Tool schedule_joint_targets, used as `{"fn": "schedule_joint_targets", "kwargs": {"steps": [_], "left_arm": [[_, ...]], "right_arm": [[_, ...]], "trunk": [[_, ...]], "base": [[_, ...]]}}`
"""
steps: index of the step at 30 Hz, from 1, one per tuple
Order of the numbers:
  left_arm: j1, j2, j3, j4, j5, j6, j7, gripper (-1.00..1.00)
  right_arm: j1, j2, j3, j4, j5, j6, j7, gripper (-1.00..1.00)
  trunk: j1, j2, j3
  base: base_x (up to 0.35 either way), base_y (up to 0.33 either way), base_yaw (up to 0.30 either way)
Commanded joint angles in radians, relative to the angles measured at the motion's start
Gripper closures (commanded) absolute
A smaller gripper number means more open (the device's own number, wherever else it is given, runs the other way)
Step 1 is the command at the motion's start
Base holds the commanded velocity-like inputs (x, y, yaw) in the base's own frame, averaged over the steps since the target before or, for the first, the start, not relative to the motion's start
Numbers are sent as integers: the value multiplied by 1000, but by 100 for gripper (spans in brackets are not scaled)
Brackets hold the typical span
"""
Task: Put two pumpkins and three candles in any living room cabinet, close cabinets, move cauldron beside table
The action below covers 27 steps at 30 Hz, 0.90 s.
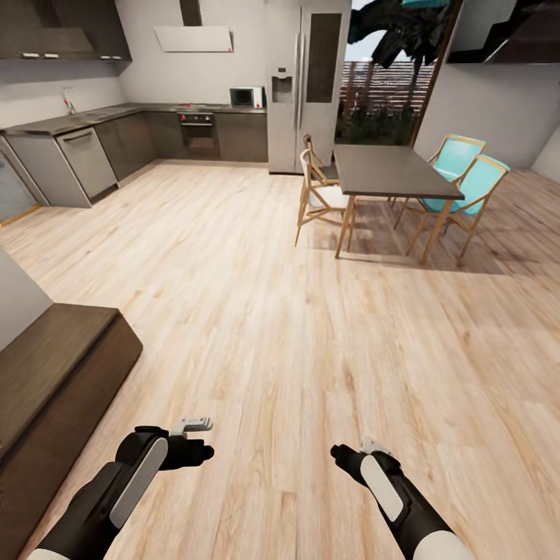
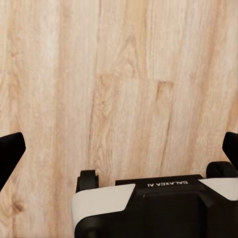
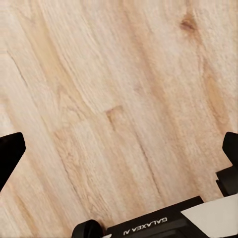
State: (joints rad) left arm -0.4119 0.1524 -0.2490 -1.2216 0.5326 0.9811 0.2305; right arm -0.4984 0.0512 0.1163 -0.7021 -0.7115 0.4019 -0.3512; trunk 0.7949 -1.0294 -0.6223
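Long, low dark-brown wood-grain cabinet point(image 1: 54, 373) stands beside the left arm, on the pale plank floor point(image 1: 311, 334). Left gripper point(image 2: 119, 148) and right gripper point(image 3: 119, 148) hang over that floor, fingers wide apart, empty. Grey dining table point(image 1: 393, 173) well beyond the cabinet.

Head cam: bright, even, daylight-like; brightest at glass doorway point(image 1: 383, 85) behind the table point(image 1: 393, 173). Soft shadow under table and chairs point(image 1: 459, 187), falling right across floor point(image 1: 311, 327). Wide-angle stretch at edges, walls lean. Both my wrist cams: flat light, floor grain sharp, no glare, render slightly soft.
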Motion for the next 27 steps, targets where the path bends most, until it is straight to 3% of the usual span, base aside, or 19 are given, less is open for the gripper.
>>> {"fn": "schedule_joint_targets", "kwargs": {"steps": [1, 27], "left_arm": [[-1, 1, -3, -1, 10, 2, 10, -100], [-1, -2, -4, -1, 10, 2, 10, -100]], "right_arm": [[0, -1, 3, -2, -9, 2, -9, -100], [10, -1, 3, -2, -13, -17, -7, -100]], "trunk": [[0, -1, 1], [0, -1, 43]], "base": [[0, 0, 71], [11, 0, 71]]}}
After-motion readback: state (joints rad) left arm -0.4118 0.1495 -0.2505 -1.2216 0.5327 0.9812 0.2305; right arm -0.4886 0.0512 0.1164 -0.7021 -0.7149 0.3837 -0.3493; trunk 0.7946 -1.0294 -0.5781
